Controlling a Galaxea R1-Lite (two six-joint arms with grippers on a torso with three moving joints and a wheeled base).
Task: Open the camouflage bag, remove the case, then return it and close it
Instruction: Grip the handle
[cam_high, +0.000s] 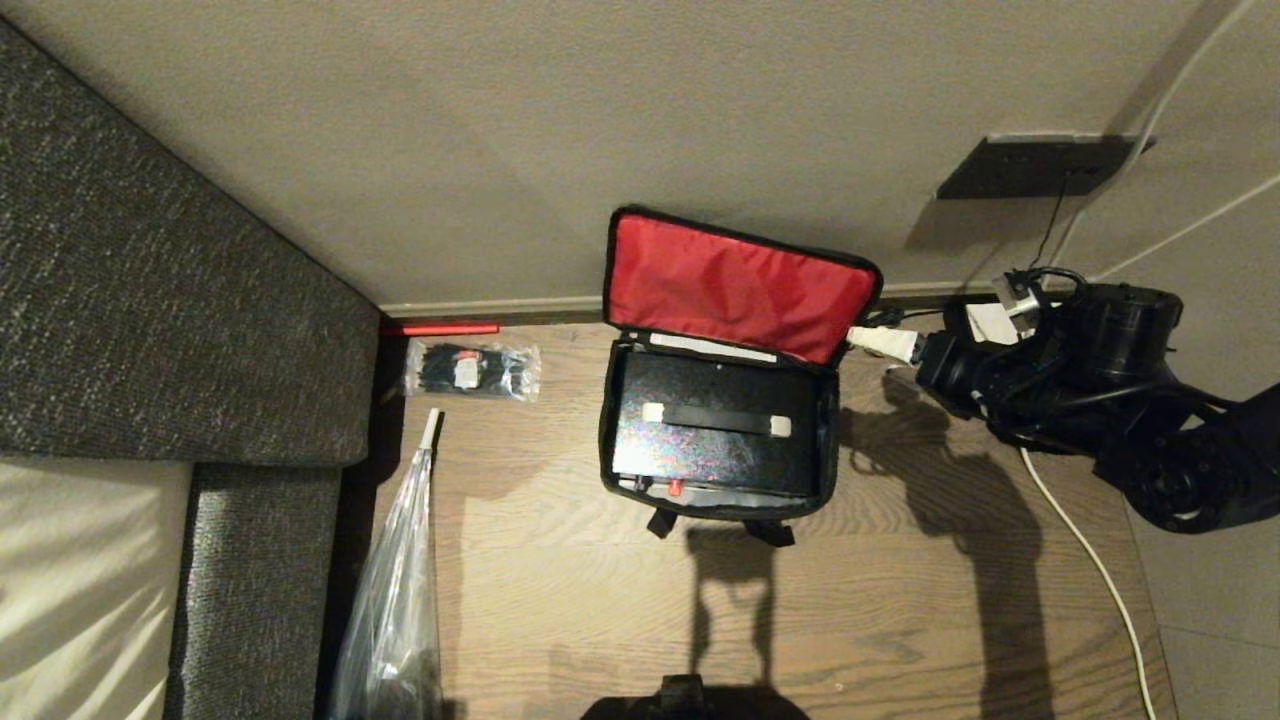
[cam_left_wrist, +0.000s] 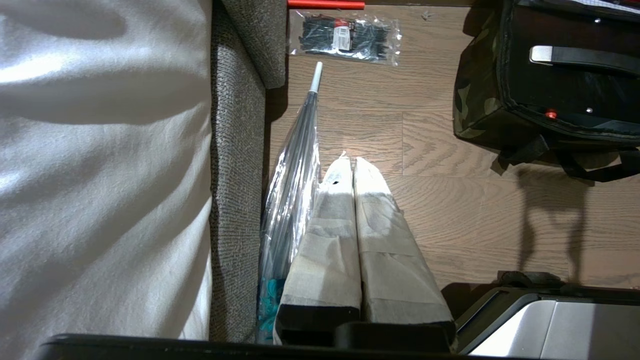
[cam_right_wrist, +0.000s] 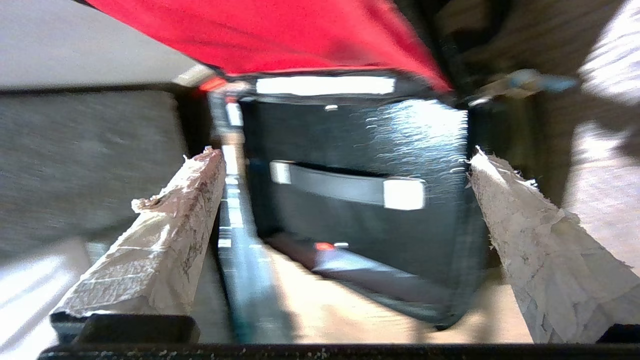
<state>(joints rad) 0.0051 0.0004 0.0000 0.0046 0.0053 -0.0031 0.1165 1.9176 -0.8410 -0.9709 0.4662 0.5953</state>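
Note:
The camouflage bag (cam_high: 608, 420) stands open on the wood floor, its red-lined lid (cam_high: 735, 285) leaning back against the wall. Inside lies the black case (cam_high: 715, 455), handle (cam_high: 715, 418) up and a small red mark at its near edge. My right gripper (cam_high: 880, 343) hovers beside the lid's right corner, open and empty. In the right wrist view the gripper (cam_right_wrist: 344, 155) looks down on the case (cam_right_wrist: 400, 135) from above, its fingers spread wide. My left gripper (cam_left_wrist: 352, 162) is parked low at the left, shut on nothing, with the bag (cam_left_wrist: 475, 95) off to its side.
A grey sofa (cam_high: 150, 300) fills the left side. Beside it lie a folded clear plastic umbrella (cam_high: 395, 590) and a packet of black cable ties (cam_high: 472, 370). A white cable (cam_high: 1090, 560) runs across the floor on the right. The wall is directly behind the bag.

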